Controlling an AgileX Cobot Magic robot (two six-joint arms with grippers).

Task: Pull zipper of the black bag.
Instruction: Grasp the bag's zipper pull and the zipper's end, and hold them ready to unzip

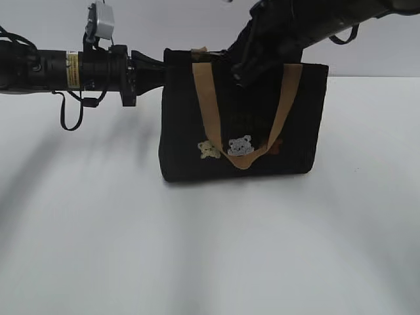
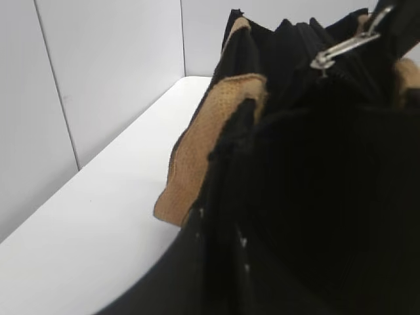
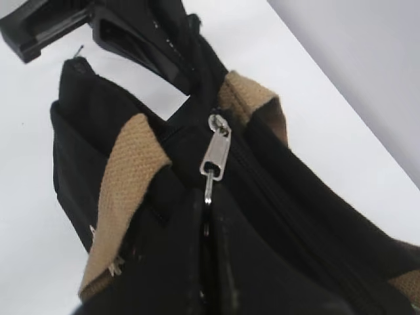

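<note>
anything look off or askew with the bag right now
Nothing is spilled or damaged. The black bag stands upright on the table; its front tan handle hangs down over the bears. The zipper pull is pinched in the right gripper's jaws, and the left gripper's jaws clamp the bag's end.

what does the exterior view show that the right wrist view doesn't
Only the exterior view shows the black fabric bag whole, standing on the white table, with its small cartoon bears and both arms reaching its top edge.

Only the right wrist view shows the silvery metal zipper pull tab close up, with the right end effector at its lower end and the left end effector clamped on the bag's end.

Both show the tan webbing handles.
</note>
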